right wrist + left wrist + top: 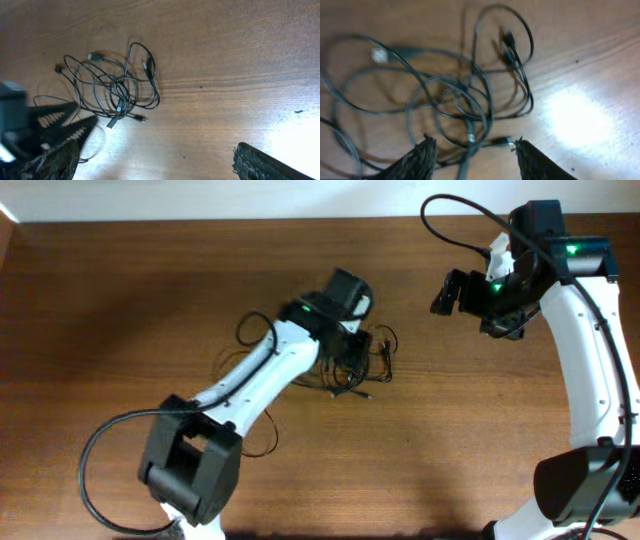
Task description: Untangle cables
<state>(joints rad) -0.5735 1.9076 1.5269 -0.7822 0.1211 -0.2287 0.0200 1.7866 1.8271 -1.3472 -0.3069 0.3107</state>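
cables sprawl left-to-right on the table — left gripper spread over them, empty; right gripper wide apart, empty.

The cables are seen lying in a loose tangle of overlapping loops on the brown wooden surface. A pale plug is noted at upper left, and dark plugs are seen within a loop at the top. The left hand is spread wide, its dark fingers at the lower edge, with several strands and a small plug lying between them. A bright glare is recorded on the surface at right
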